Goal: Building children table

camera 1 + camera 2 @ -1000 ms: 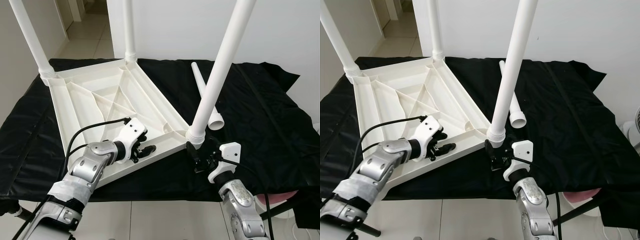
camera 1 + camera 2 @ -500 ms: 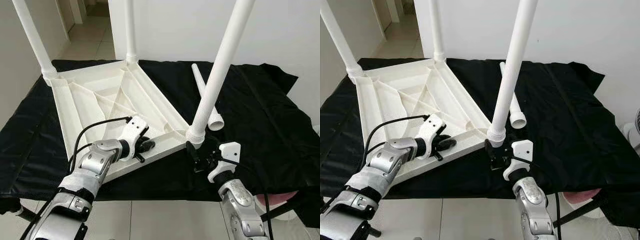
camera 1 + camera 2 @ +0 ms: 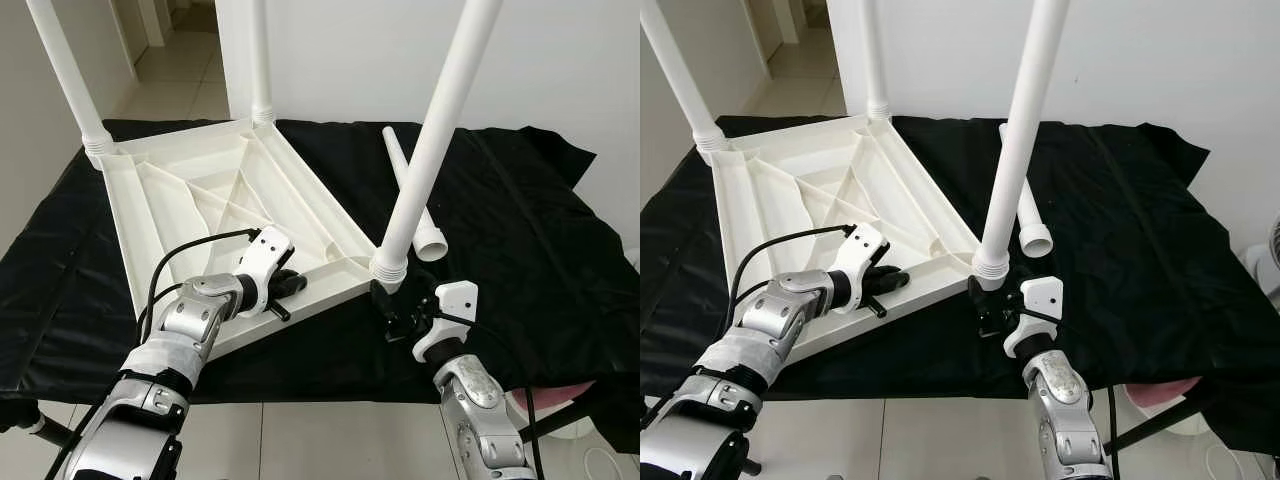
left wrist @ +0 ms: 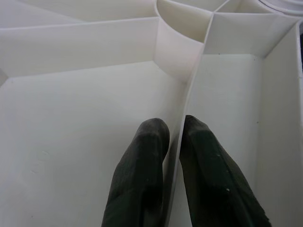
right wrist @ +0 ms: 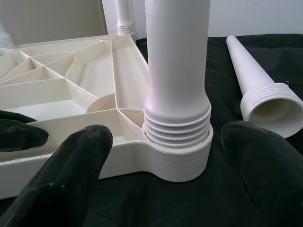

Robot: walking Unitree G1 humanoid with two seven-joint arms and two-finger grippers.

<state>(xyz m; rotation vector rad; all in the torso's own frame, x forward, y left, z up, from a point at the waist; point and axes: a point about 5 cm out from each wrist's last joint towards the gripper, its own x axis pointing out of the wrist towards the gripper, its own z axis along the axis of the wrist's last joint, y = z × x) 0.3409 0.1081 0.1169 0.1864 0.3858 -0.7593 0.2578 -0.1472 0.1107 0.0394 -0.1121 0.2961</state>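
Observation:
The white plastic table top (image 3: 230,200) lies upside down on the black cloth, with three legs screwed in and pointing up. My left gripper (image 3: 290,284) is shut on a thin rib (image 4: 189,109) just inside the top's near edge, one finger (image 4: 142,175) on each side of it. The near-right leg (image 3: 430,140) stands in its corner socket (image 5: 177,156). My right gripper (image 3: 395,316) is open just in front of that socket, its fingers (image 5: 71,175) spread wider than the socket and not touching it. A loose fourth leg (image 3: 410,190) lies on the cloth to the right.
The black cloth (image 3: 520,230) covers the whole work surface and hangs over its near edge (image 3: 330,385). A white wall stands behind, and a tiled floor and doorway are at the back left. Bare cloth lies right of the loose leg.
My left gripper went from open over the top's near edge to shut on the rib. The right gripper has barely moved.

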